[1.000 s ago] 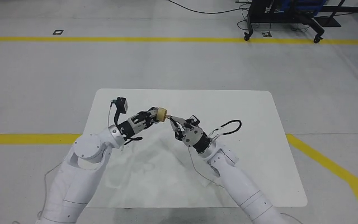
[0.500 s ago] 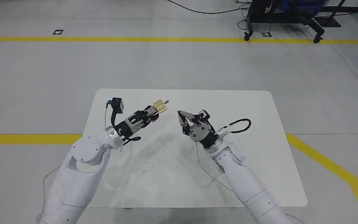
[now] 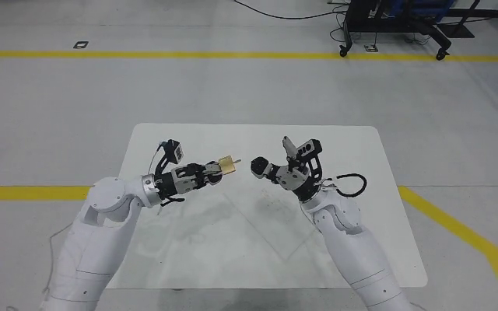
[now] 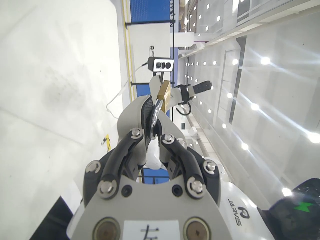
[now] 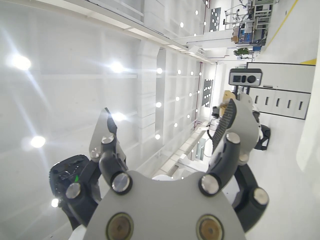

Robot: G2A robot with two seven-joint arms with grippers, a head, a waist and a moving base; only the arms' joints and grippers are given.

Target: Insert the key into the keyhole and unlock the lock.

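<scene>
A brass padlock [image 3: 226, 163] hangs above the white table [image 3: 342, 233], left of its middle. My left gripper [image 3: 212, 169] is shut on its steel shackle, as the left wrist view shows with the padlock [image 4: 164, 93] beyond the gripper [image 4: 160, 102]. A thin metal piece, apparently the key [image 3: 236, 160], sticks out of the padlock's end towards the other arm. My right gripper [image 3: 274, 155] is a short way right of it, open and empty. In the right wrist view the right gripper [image 5: 170, 107] is spread wide, with the padlock [image 5: 226, 95] partly behind one finger.
A black cable loop [image 3: 352, 182] hangs off the right forearm. A dark wheeled cart [image 3: 405, 27] stands on the floor far behind the table, beside yellow floor lines [image 3: 156, 54]. The table's bare surface stretches below both arms.
The right gripper has pulled back to the right from the padlock and opened, turning upward. The left arm kept the padlock and shifted slightly.
</scene>
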